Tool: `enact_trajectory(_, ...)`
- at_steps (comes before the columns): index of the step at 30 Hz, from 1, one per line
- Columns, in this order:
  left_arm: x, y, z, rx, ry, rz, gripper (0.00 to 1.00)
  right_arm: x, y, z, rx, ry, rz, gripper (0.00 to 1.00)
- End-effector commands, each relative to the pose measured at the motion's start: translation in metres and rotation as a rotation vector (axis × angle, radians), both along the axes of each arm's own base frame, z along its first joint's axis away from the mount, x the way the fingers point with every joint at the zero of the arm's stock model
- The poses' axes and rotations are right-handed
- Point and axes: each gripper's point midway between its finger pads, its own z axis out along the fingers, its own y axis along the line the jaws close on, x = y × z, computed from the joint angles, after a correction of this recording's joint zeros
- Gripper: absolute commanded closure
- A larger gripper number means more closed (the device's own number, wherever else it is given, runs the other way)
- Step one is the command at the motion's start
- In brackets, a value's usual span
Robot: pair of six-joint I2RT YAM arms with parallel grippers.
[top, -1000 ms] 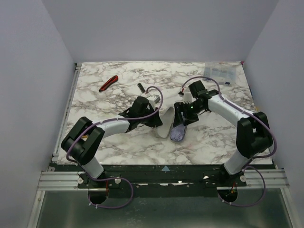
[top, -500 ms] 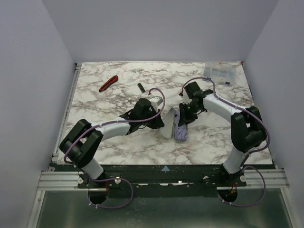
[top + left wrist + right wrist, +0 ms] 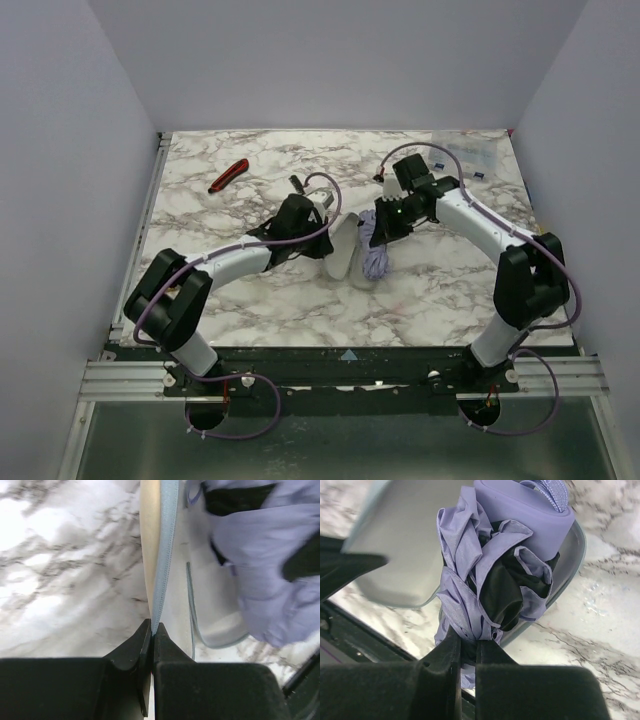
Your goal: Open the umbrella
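The umbrella is folded into a crumpled lavender bundle with black lining showing and a lavender handle at its far end. It lies in an open pale clamshell case. My right gripper is shut on the fabric at the bundle's near end. My left gripper is shut on the blue-trimmed edge of the case lid, with the umbrella to its right. From above, the left gripper and the right gripper meet at the case and umbrella mid-table.
A red-handled tool lies at the back left of the marble table, and a small dark object sits behind the left wrist. A clear plastic box rests at the back right corner. Walls enclose three sides.
My right gripper has shut on the umbrella fabric and drawn it toward the back. My left gripper has shut and moved a little back with the case lid.
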Motion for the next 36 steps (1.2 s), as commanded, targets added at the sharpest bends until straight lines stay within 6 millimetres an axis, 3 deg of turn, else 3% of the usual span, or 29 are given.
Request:
enact_trajectory(1,0.027,0.027,-0.004,0.130,-0.029,0.079,1.00,0.020,0.025,0.079,0.225,-0.177,0.065,1.00)
enact_trajectory(5,0.038,0.043,-0.003,0.196,-0.024,0.096,1.00,0.033,0.019,0.106,0.262,-0.249,0.028,1.00)
enact_trajectory(11,0.047,0.091,-0.015,0.375,0.064,0.143,0.95,0.057,-0.010,0.119,0.273,-0.287,-0.047,1.00)
enact_trajectory(20,0.052,0.187,-0.016,0.585,0.171,0.219,0.90,0.064,-0.021,0.116,0.258,-0.316,-0.037,1.00)
enact_trajectory(34,0.050,0.329,-0.014,0.814,0.260,0.311,0.91,0.069,-0.015,0.108,0.287,-0.300,-0.022,1.00)
enact_trajectory(36,0.049,0.359,-0.016,0.838,0.268,0.365,0.91,0.068,-0.015,0.107,0.290,-0.299,-0.016,1.00)
